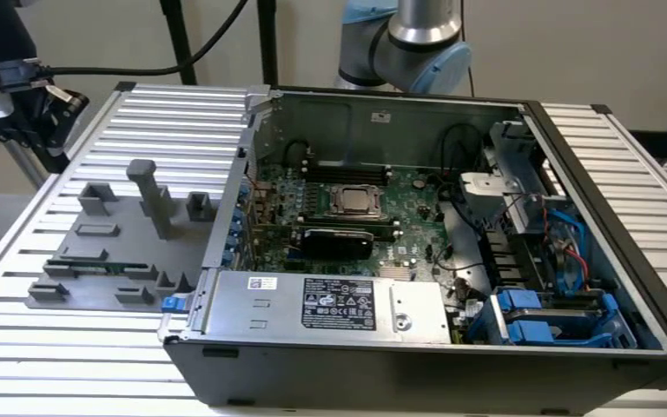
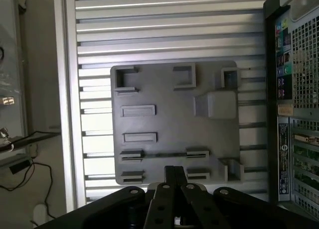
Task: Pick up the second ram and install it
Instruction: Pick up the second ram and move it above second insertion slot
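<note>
**Progress.** The second ram (image 1: 90, 263) has not been lifted. It stands on edge in the slotted blocks of the grey holder tray (image 2: 169, 114), which lies on the slatted desk (image 1: 56, 347). In the wrist view the stick sits just ahead of the claw's (image 2: 174, 173) tips, below them and apart from them, with no contact evident. The claw looks drawn together, its two fingers meeting at the middle, and nothing is seen in its grip. By my judgement both the pick-up and the installation are yet to be done.

**Destination.** The open computer case (image 1: 611, 261) stands off to one side of the claw, beside the tray. The motherboard (image 1: 415, 217) inside it is exposed.

**Hidden or unclear.**
- The claw's fingertips are largely covered by its own black linkage, so the closed reading is made from the linkage, not from the pads.
- The stick presents only a thin edge from above, so its chips cannot be made out.
- Whether another stick is already seated on the motherboard cannot be told, as the slots there are too dark.
- The arm (image 1: 409, 39) is cut off at the frame's edge in the exterior view.
</note>
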Controlling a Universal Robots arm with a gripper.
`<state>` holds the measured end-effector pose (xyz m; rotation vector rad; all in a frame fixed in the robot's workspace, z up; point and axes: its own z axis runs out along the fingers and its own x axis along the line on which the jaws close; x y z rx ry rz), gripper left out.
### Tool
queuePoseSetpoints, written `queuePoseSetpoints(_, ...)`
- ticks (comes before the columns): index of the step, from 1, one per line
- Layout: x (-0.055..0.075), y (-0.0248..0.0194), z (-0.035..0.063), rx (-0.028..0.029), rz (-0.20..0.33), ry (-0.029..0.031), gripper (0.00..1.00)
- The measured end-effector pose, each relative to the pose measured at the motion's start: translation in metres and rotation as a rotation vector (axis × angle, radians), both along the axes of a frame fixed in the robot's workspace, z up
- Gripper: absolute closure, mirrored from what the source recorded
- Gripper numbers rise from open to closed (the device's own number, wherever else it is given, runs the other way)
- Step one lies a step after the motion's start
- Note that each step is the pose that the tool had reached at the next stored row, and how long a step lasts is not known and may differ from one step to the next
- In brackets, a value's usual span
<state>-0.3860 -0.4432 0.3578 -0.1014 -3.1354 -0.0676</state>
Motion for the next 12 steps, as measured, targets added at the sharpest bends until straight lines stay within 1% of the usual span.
queuePoseSetpoints(6, 0.0000, 0.0000, 0.0000, -0.0004, 0.000, 0.0000, 1.00)
queuePoseSetpoints(8, 0.0001, 0.0000, -0.0005, -0.0037, 0.005, -0.0002, 1.00)
queuePoseSetpoints(10, 0.0001, 0.0000, -0.0014, -0.0059, 0.034, 0.0000, 1.00)
queuePoseSetpoints(12, 0.0001, 0.0000, -0.0021, -0.0064, 0.070, 0.0000, 1.00)
